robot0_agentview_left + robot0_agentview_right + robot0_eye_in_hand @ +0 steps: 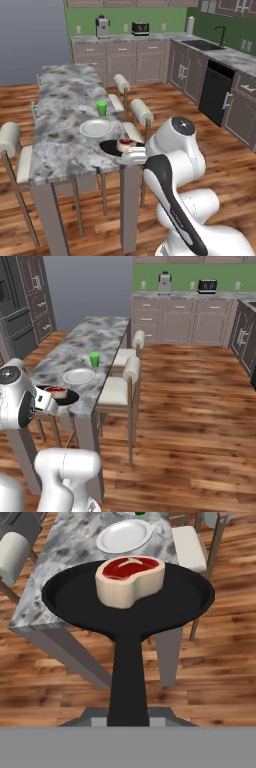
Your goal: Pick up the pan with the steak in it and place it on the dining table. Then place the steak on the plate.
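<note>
In the hand view, the pan (125, 607) handle runs toward the hand and its near end is cut off at the bottom. Beyond the pan, the plate (124, 535) lies whole, while the green cup (140, 513) past it is cropped by the top edge. The table (75, 542) beneath the pan is partly covered.

Bare marbled grey-white stone surface (65, 95) is lying open beyond the round white plate (96, 128) — small green cup (101, 108) and cushioned chairs (141, 112) are crowding the right edge.
</note>
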